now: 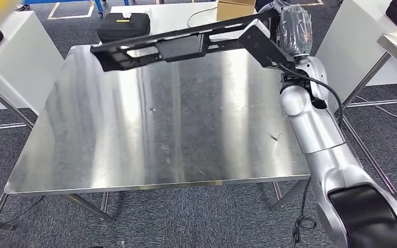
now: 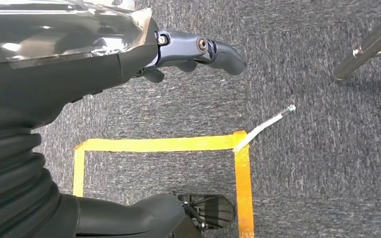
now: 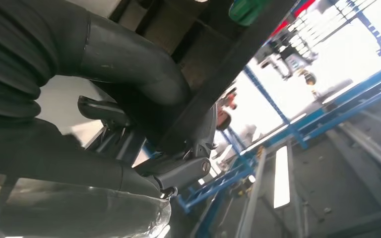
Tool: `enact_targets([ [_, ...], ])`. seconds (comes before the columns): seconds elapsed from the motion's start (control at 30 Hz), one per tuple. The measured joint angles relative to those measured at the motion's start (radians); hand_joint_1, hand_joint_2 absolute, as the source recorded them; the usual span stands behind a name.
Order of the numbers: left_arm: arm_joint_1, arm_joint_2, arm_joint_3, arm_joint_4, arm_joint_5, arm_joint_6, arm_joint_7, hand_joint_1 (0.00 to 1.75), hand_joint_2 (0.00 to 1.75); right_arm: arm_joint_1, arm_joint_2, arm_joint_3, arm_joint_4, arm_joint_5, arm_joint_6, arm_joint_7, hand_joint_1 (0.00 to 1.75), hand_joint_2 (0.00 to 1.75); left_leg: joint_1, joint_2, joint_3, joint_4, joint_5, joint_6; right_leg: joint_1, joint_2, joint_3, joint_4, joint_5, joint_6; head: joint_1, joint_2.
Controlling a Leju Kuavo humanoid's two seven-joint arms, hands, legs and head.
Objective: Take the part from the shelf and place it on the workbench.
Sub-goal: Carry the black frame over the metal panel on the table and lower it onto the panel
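Part carried above the steel table, not yet set down

The right robot hand (image 1: 288,26) clasps one end of the long black frame part (image 1: 176,45), held over the table's (image 1: 150,134) far edge; lower it level, then let go. The left robot hand (image 2: 198,52) hangs over grey carpet (image 2: 302,168) with yellow tape (image 2: 243,183), fingers loosely apart, holding nothing.

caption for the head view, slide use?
Right hand holds the long black part above the steel workbench.
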Motion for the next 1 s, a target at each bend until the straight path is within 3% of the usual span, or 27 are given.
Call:
enact_targets([
  [0.13, -0.005, -0.001, -0.017, 0.000, -0.010, -0.012, 0.010, 0.00, 1.75, -0.051, 0.001, 0.006, 0.095, 0.046, -0.007, 0.019, 1.75, 1.75, -0.002, -0.001, -0.001, 0.001, 0.000, 0.000, -0.002, -0.001, 0.001, -0.002, 0.000, 0.001, 0.000, 0.000],
  [0.3, -0.007, -0.002, -0.036, 0.000, -0.013, -0.025, 0.016, 0.00, 1.75, -0.033, -0.002, 0.009, 0.160, 0.066, 0.011, -0.035, 1.75, 1.75, -0.004, -0.001, -0.001, 0.001, -0.001, 0.001, -0.003, -0.001, 0.001, -0.004, 0.001, 0.001, 0.000, 0.000],
  [0.67, -0.007, 0.000, -0.057, 0.001, -0.007, -0.037, 0.025, 0.00, 1.75, 0.062, -0.010, 0.047, 0.267, 0.082, 0.047, -0.106, 1.75, 1.75, -0.005, -0.001, -0.001, 0.001, -0.001, 0.001, -0.004, -0.001, 0.001, -0.005, 0.001, 0.001, 0.000, 0.000],
  [1.0, -0.008, 0.000, -0.074, 0.001, -0.002, -0.039, 0.035, 0.00, 1.75, 0.237, -0.004, 0.118, 0.336, 0.108, 0.000, -0.162, 1.75, 1.75, -0.005, 0.000, -0.001, 0.001, -0.002, 0.001, -0.004, -0.001, 0.001, -0.005, 0.001, 0.001, 0.000, 0.000],
])
